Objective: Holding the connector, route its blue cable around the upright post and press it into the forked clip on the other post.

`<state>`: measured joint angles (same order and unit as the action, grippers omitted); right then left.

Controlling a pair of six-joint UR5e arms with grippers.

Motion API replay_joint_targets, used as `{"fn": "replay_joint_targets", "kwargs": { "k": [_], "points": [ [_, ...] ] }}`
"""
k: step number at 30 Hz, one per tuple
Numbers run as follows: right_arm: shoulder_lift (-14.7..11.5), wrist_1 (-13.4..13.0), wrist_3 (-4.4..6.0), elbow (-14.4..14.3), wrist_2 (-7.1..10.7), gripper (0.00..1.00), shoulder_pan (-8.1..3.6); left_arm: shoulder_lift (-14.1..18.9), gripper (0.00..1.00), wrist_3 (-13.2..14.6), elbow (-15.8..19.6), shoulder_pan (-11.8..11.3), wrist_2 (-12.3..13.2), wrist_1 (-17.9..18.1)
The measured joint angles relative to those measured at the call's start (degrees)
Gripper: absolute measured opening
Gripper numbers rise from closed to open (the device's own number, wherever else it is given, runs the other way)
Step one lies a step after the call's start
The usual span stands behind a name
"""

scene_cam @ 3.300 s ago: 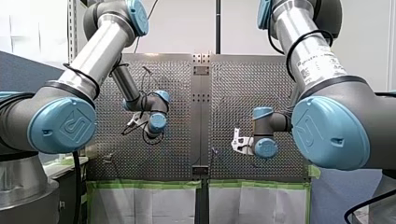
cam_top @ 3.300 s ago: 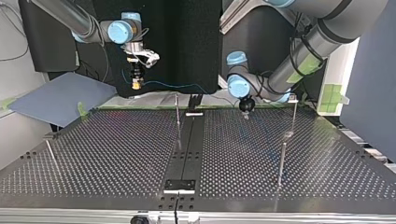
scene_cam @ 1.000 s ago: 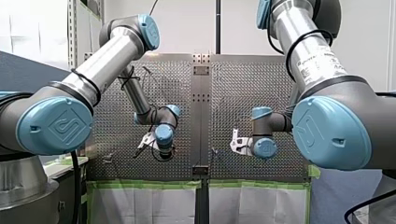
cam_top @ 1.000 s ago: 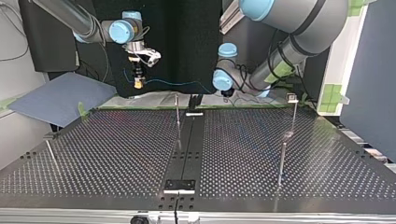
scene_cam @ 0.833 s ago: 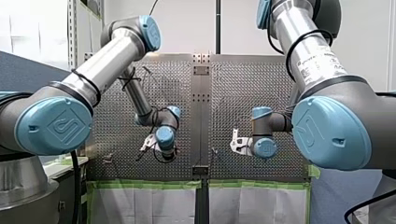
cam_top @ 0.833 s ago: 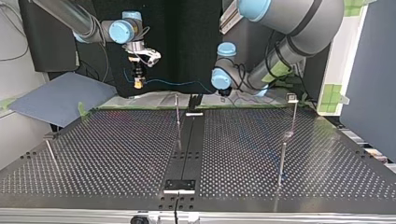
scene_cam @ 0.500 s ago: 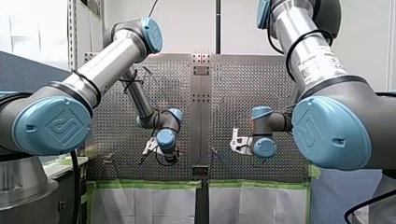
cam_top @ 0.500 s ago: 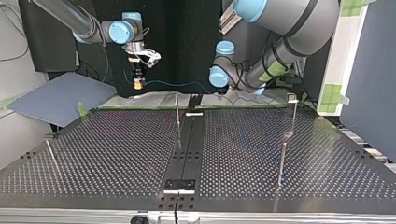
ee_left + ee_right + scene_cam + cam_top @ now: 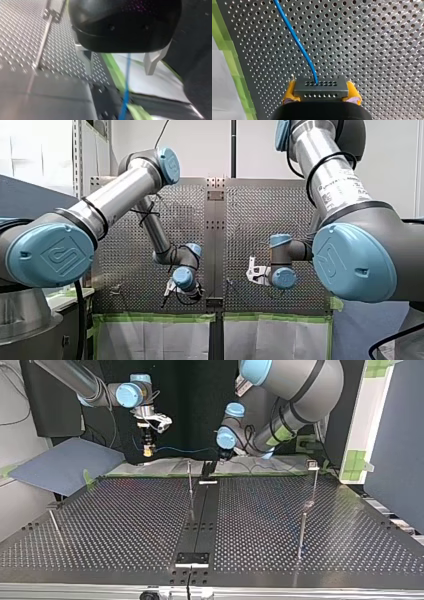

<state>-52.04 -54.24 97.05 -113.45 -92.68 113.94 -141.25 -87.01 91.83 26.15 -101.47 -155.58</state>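
My right gripper (image 9: 321,98) has its yellow pads shut on a dark grey connector (image 9: 321,89). The blue cable (image 9: 297,37) leaves the connector ahead of the gripper. In the top view my right gripper (image 9: 146,442) hangs above the table's far edge, and the cable (image 9: 185,451) runs level toward my left gripper (image 9: 223,456). My left gripper (image 9: 120,66) is open, its metal fingers (image 9: 88,61) on either side of the cable (image 9: 127,82) without touching it. The upright post (image 9: 190,480) stands near the middle. The post with the forked clip (image 9: 313,465) stands at the top view's right.
A perforated table (image 9: 125,525) carries a dark centre rail (image 9: 200,515). Another thin post (image 9: 301,535) stands in front of the clip post and a leaning rod (image 9: 55,525) at the top view's left. Green tape and white sheet (image 9: 140,82) line the far edge.
My left arm has swung toward the table's middle and lower, bringing its open fingers around the cable. My right gripper has kept still with the connector.
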Motion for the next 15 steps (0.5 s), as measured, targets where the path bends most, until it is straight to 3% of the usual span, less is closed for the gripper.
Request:
{"fn": "replay_joint_targets", "kwargs": {
  "k": [9, 15],
  "points": [
    [-0.01, 0.09, 0.00, 0.22, 0.20, 0.16, -0.54, -0.09, 1.00, -4.37, -0.34, 2.03, 4.37, 4.11],
    [0.02, 0.17, 0.00, 0.27, 0.22, 0.16, -1.31, -0.09, 1.00, -7.66, -0.35, 2.63, 7.67, 4.69]
  ]
}}
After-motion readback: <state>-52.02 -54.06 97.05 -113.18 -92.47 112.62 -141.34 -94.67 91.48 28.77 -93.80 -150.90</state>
